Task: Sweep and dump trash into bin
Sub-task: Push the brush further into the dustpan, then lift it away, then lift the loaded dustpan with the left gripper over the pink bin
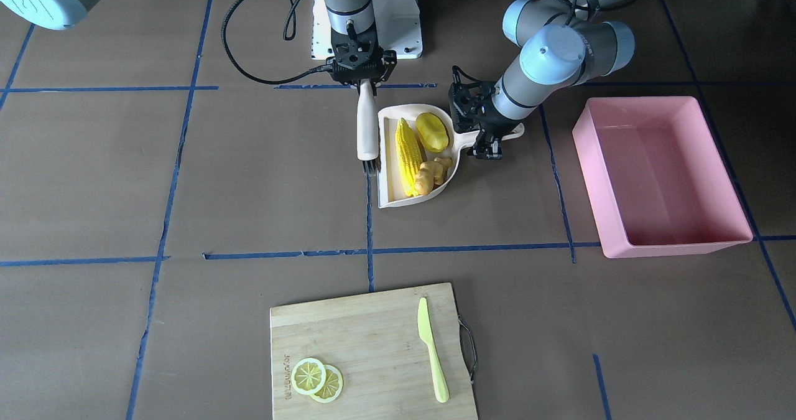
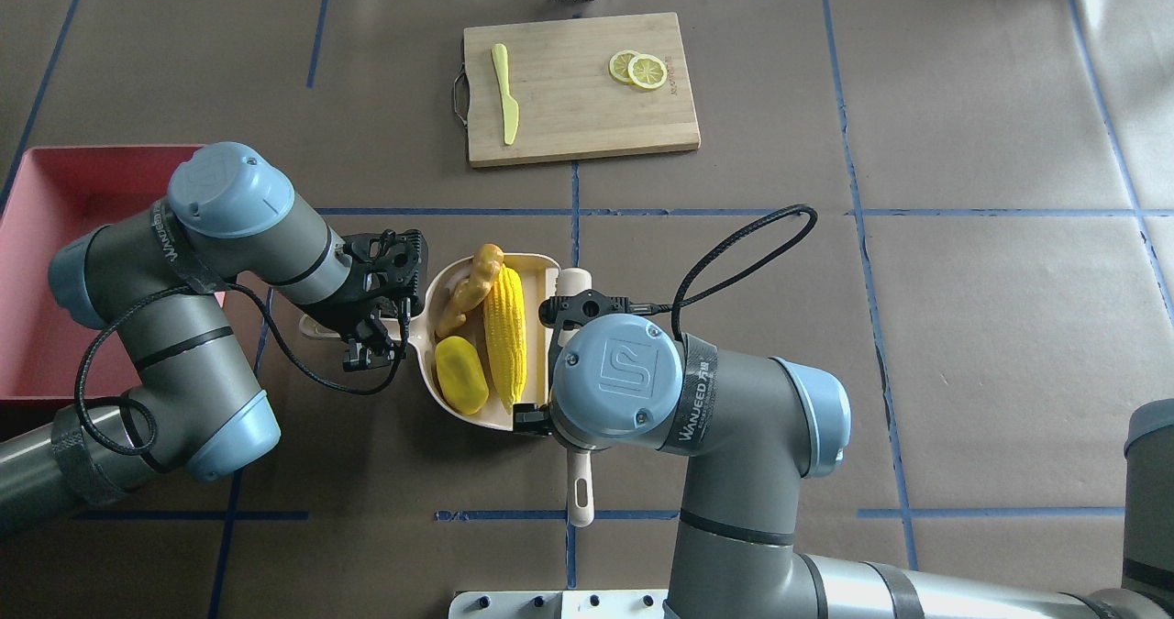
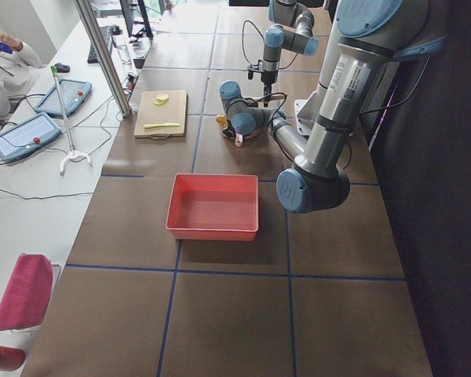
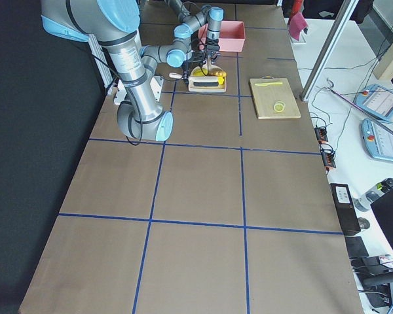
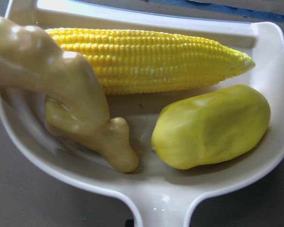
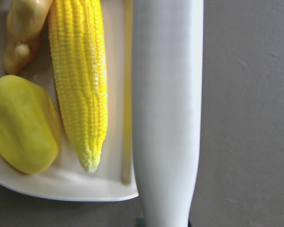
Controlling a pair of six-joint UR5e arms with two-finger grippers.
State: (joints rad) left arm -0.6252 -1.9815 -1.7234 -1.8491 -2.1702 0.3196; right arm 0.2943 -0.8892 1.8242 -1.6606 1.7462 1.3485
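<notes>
Three pieces of trash are seen lying inside the cream-white dustpan (image 1: 387, 158). The corn cob (image 1: 408, 157) is laid lengthwise just inside the pan's straight open mouth. The rounded yellow fruit (image 1: 432, 131) is set behind the cob, toward the pan's curved back wall, at the end nearer the robot. The ginger root (image 1: 430, 174) is lodged at the pan's other end, pressed against the cob.

The dustpan's handle is gripped by the left gripper (image 1: 488, 149), whose fingers are closed onto it from above. The handle is seen running straight toward the camera in the left wrist view.

A brush (image 1: 367, 124) is clamped by its pale handle in the right gripper (image 1: 365, 83), with the fingers drawn in tight on it. The brush is held just outside the dustpan's mouth and parallel to it. Its dark bristles are pointed away from the robot and reach about halfway along the mouth.

The pink bin (image 1: 587, 171) is placed well apart from the dustpan, beyond its handle side.

A wooden cutting board (image 1: 373, 339) is set well apart from the dustpan, on the side away from the robot. Two lemon slices (image 1: 317, 379) and a light-green knife (image 1: 431, 350) are laid on it.
</notes>
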